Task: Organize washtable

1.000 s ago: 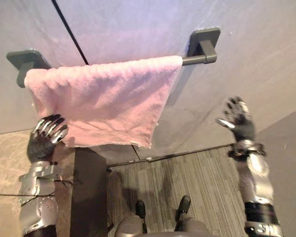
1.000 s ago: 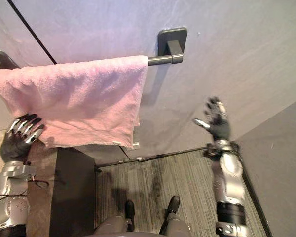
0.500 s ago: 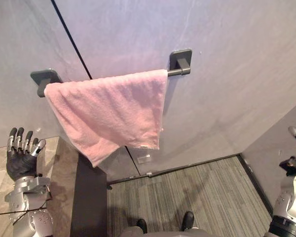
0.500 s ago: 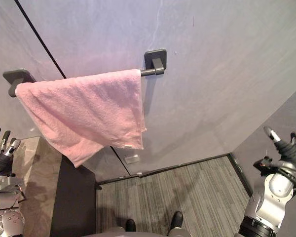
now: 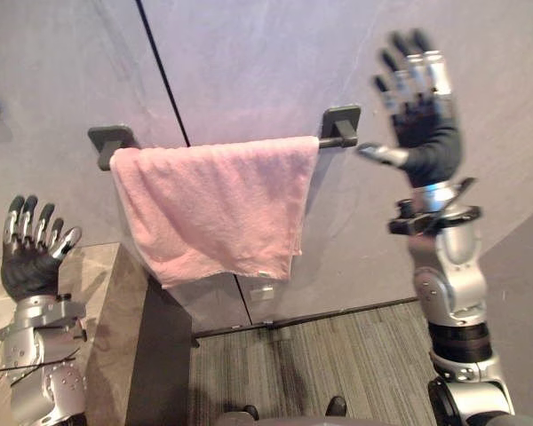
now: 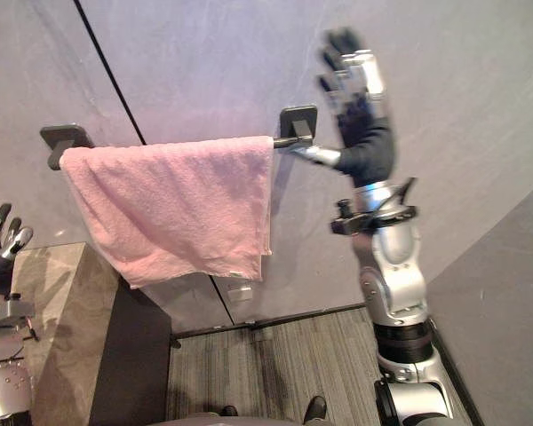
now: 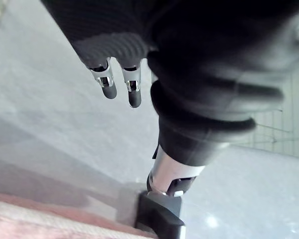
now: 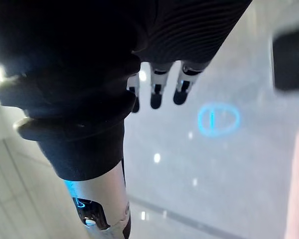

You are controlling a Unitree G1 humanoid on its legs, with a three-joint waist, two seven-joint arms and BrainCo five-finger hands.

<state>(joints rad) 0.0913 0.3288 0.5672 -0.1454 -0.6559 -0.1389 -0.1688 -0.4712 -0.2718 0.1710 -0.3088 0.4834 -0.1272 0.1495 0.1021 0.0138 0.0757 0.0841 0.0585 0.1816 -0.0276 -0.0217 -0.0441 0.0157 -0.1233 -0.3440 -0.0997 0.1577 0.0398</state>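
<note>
At the far left, my left hand (image 5: 31, 257) stood upright with its fingers straight and slightly spread, holding nothing, above a mottled stone countertop (image 5: 89, 288). The countertop's right edge ended at a dark cabinet side (image 5: 160, 355) that dropped to the floor.

On the grey wall (image 5: 249, 53) above that edge sat the towel bar's left mount (image 5: 109, 142). The pink towel (image 5: 213, 200) hung folded over the bar from that mount almost to the right mount (image 5: 341, 124), leaving a short bare piece of bar (image 5: 329, 140) at that end. Its lower hem ran a little crooked and reached lowest on the left, near the cabinet's top corner; I could not tell whether it touched. A small tag (image 5: 262, 273) sat on the hem, too small for me to read, and a pale little plate (image 5: 262, 292) on the wall just below was just as unreadable. A thin dark seam (image 5: 164, 80) ran down the wall behind the towel.

Below lay striped grey carpet (image 5: 338, 355), open between the cabinet and my right arm.

My right hand (image 5: 417, 115) was raised just beside the right mount, fingers straight and fanned, gripping nothing. At the far right stood a darker wall (image 5: 524, 302).
</note>
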